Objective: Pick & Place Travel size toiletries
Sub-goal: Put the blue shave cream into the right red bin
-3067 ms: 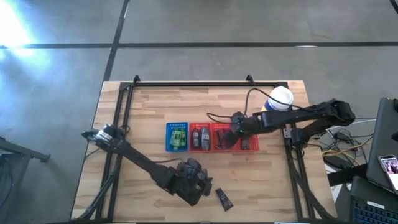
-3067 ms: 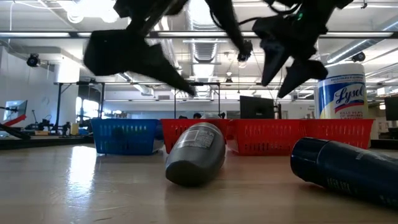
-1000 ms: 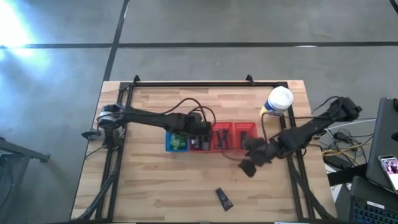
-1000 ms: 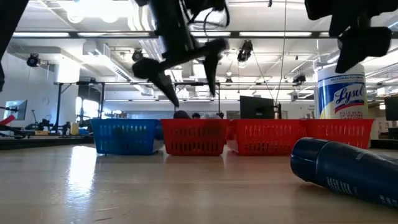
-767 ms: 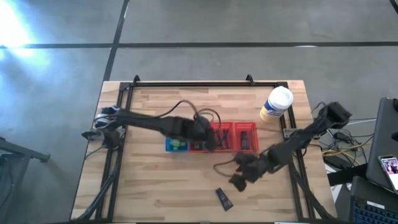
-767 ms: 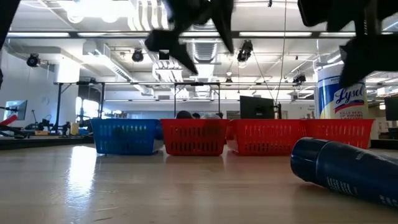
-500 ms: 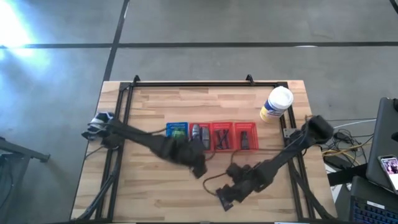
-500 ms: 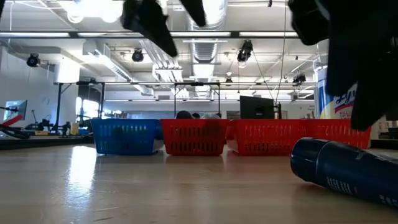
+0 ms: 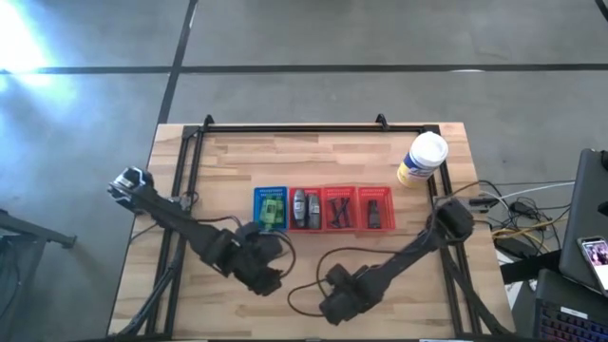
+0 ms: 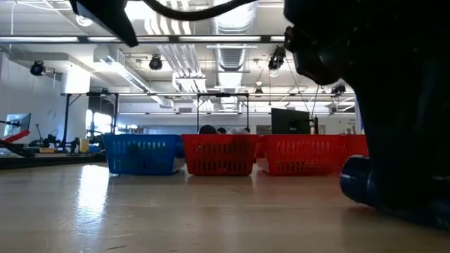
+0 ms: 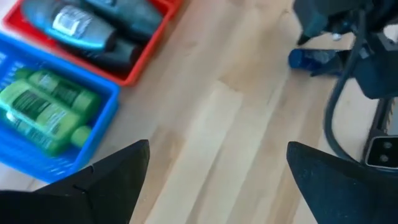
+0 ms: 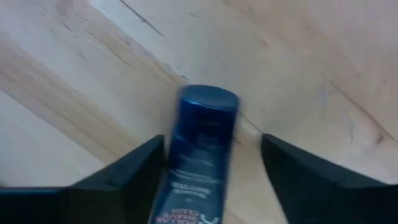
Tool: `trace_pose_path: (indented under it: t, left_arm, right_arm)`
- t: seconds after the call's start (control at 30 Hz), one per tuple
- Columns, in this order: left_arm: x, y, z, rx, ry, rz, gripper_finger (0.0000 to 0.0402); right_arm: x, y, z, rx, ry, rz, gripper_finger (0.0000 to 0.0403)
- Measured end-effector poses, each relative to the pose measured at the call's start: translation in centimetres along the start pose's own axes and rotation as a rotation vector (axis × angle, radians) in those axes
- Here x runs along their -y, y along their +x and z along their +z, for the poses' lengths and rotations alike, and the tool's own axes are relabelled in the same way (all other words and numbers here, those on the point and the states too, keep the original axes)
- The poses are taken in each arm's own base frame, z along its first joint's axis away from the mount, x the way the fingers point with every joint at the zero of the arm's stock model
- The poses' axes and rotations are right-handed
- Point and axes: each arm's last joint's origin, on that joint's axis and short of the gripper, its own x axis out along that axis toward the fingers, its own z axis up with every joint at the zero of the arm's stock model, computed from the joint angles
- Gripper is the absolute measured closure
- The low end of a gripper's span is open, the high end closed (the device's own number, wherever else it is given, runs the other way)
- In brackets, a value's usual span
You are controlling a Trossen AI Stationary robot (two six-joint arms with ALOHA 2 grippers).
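In the high view, the right pincer (image 9: 334,309) is now found at the 6 o'clock edge of the table (image 9: 218,171), brought down from the row of baskets (image 9: 323,209). The left pincer (image 9: 264,275) has been drawn back toward 7 o'clock. One loose item is therefore judged left to collect.

In the low view, only an end of the dark blue tube (image 10: 354,181) is seen; the rest is blocked by the right arm.

In the left wrist view, the left pincer is shown released and empty, and the green bottles (image 11: 46,109) are seen already sorted.

In the right wrist view, the tube is framed between spread fingers (image 12: 124,180) (not yet clenched); contact cannot be made out.
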Motion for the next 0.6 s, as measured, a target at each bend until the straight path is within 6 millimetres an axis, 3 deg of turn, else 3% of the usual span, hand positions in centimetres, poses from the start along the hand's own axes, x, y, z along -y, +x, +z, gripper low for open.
trace_pose_path:
  t: [0.2,0.33,0.5,0.6]
  left_arm:
    - [-2.6,-0.8,-1.9,0.003,-0.067,-0.012,0.0019]
    - [-4.5,-1.9,-3.4,0.027,-0.122,-0.044,0.0019]
    - [-7.0,-3.8,-5.6,0.058,-0.212,-0.074,0.0019]
    - [-8.6,-4.7,-6.2,0.128,-0.192,-0.123,0.0019]
  right_arm:
    - [0.5,-0.4,1.8,0.009,-0.024,-0.022,0.0292]
    - [2.2,-3.1,3.4,0.053,-0.027,-0.105,0.0371]
    - [5.3,-10.1,6.1,0.113,0.065,-0.079,0.0373]
    - [8.9,-12.9,8.2,0.182,0.199,-0.095,0.0368]
